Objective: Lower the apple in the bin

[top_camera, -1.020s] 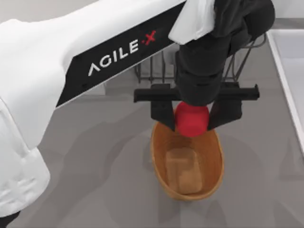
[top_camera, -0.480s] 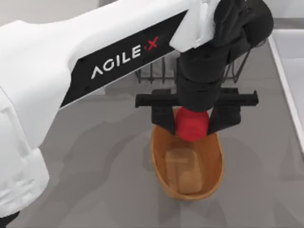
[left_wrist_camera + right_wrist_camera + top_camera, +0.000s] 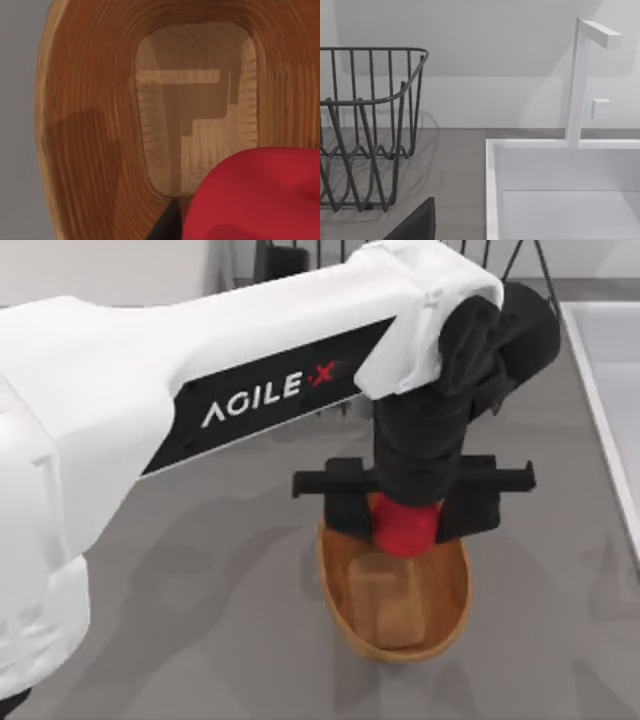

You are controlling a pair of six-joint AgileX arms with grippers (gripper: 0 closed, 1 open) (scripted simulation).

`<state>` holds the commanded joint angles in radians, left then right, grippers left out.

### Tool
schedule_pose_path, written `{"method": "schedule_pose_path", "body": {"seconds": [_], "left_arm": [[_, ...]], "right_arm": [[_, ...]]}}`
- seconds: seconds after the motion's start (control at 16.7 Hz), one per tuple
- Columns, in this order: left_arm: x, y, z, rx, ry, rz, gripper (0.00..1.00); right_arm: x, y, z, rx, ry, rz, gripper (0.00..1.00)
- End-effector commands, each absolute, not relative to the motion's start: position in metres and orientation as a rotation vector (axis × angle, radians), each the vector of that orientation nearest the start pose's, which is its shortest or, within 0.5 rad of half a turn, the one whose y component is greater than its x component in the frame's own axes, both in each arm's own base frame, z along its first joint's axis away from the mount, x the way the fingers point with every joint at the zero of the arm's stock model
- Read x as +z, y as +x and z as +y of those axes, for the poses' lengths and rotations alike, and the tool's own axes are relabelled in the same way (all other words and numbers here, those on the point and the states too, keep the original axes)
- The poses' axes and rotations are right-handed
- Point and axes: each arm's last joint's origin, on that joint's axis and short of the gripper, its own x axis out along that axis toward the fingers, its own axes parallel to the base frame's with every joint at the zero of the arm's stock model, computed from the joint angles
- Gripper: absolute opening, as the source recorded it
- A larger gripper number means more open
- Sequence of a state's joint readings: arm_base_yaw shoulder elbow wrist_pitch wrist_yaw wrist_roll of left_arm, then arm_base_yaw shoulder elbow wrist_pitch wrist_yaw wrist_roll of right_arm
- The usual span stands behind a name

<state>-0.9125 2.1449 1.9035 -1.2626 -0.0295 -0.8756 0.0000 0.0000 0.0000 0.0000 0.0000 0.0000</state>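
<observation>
apple hanging just over the far end of the bin

top view: the left gripper (image 3: 405, 512) has its fingers (image 3: 345, 512) closed snug on the apple (image 3: 405, 528), pointing straight down over the far end of the bin (image 3: 335, 585). the bin's long axis runs toward the camera, so there's free floor nearer in. grey desk (image 3: 200, 570) all round, white sink (image 3: 610, 390) at the right. left wrist view: the apple sits above the flat lighter bottom, ribbed walls on both sides; looks like a short drop remains, then let go. right wrist view: black wire rack (image 3: 365, 130), the sink and a white tap (image 3: 580, 80); can't tell the state of the parked right arm's fingers.
</observation>
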Motion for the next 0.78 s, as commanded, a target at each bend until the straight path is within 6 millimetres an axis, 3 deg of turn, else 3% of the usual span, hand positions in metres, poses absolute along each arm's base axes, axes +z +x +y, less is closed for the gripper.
{"method": "schedule_pose_path", "body": {"seconds": [0.18,0.42,0.78], "left_arm": [[0.205,0.267,-0.333,-0.021,0.01,1.538,0.0],[0.204,0.267,-0.333,-0.019,0.011,1.54,0.0],[0.204,0.267,-0.333,-0.019,0.011,1.54,0.45]], "right_arm": [[0.16,0.106,-0.001,0.0,0.0,0.0,1.0],[0.16,0.106,-0.001,0.0,0.0,0.0,1.0],[0.16,0.106,-0.001,0.0,0.0,0.0,1.0]]}}
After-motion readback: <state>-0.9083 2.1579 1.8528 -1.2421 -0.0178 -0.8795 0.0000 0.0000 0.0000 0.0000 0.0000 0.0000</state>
